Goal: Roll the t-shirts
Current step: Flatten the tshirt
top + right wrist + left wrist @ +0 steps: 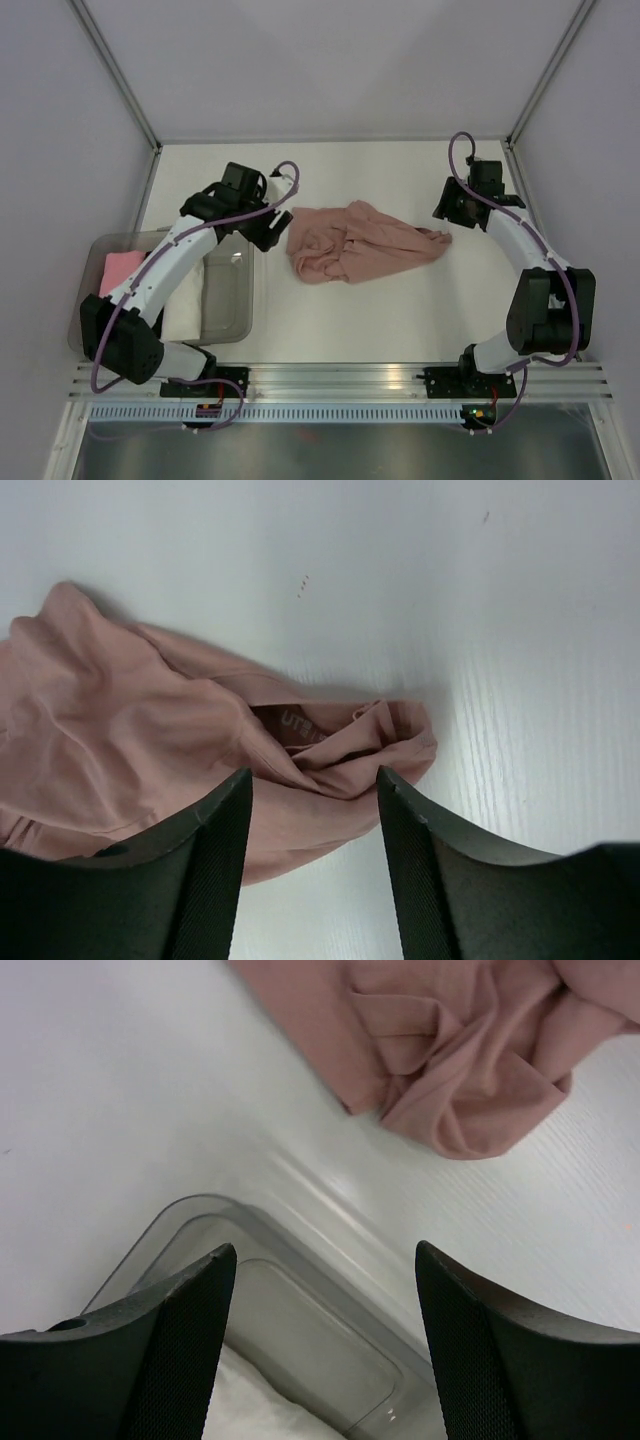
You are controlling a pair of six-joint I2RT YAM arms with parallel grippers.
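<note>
White table | crumpled t-shirt | neck label partly reads "UT"

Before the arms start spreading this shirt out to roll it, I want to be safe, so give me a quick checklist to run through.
1. Dusty salmon-pink cloth t-shirt lying flat: not ok, it is a crumpled heap.
2. Left jaws open and empty: ok.
3. Right jaws open and empty: ok, above the shirt's right end, not closed on it.
4. Shirt apart from the clear plastic bin: ok.
5. Chest print facing up: cannot tell, only the neck label shows.
</note>
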